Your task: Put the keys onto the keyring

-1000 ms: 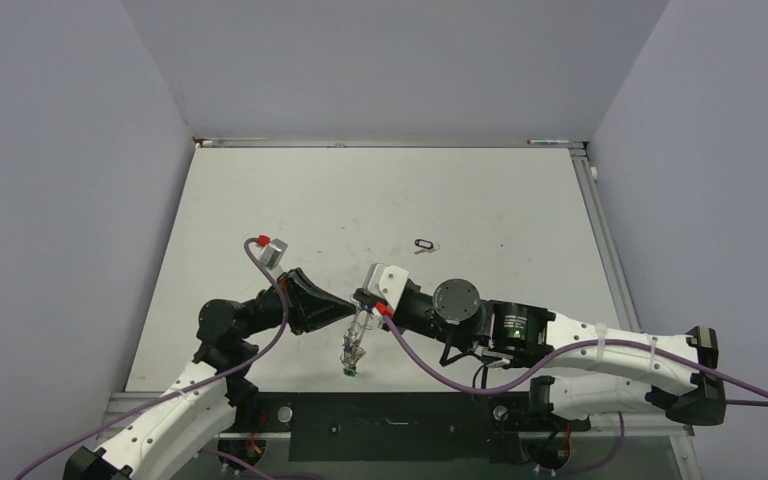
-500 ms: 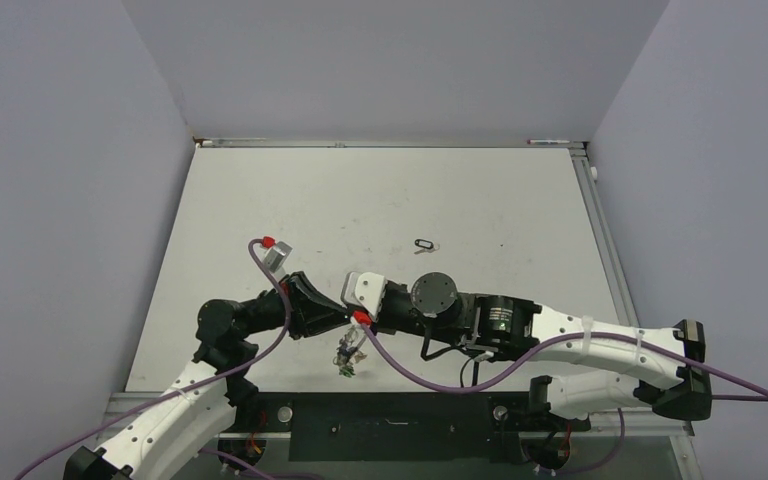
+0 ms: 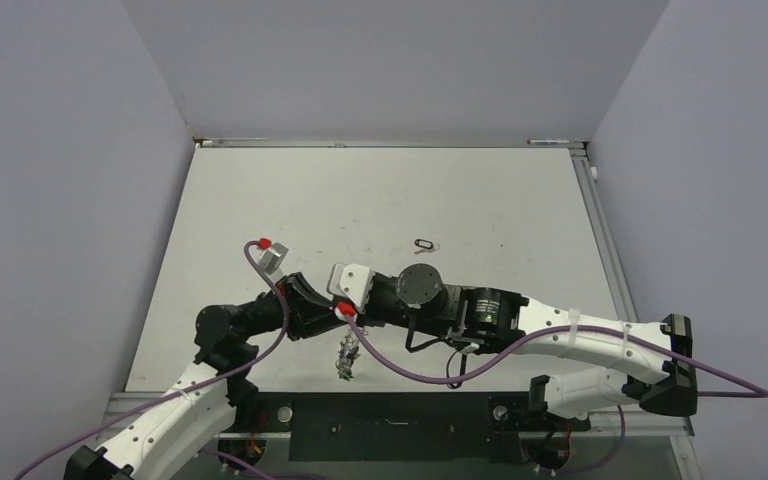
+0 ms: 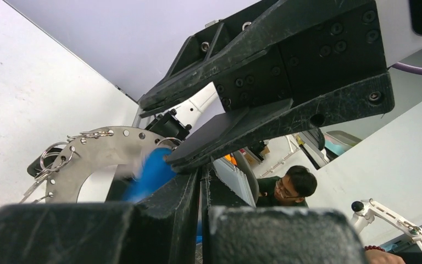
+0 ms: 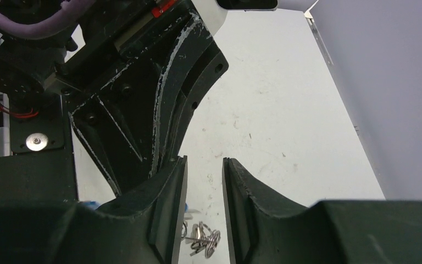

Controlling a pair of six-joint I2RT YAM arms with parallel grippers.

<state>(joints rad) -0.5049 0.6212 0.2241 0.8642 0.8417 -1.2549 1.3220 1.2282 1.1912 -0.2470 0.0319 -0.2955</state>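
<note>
My left end effector (image 4: pixel 203 220) is clamped on the keyring (image 4: pixel 96 157), which hangs above the worktop (image 3: pixel 410 200). My right end effector (image 5: pixel 204 203), just beside the keyring, stands apart and empty. Stiff, thin, likely slippery: pinch its flat rim.

Top view: even, diffuse overhead light; white table (image 3: pixel 390 190) bright, no glare; only faint soft shadows beneath arms near front edge; sharp throughout.
Left wrist view: left gripper fingers (image 4: pixel 170 201) close to lens, dark, blurred; blue key head (image 4: pixel 153 171) smeared; keyring (image 4: pixel 101 147) sharper, mild sheen.
Right wrist view: right gripper fingers (image 5: pixel 159 220) soft, underexposed; table beyond bright, in focus.
</note>
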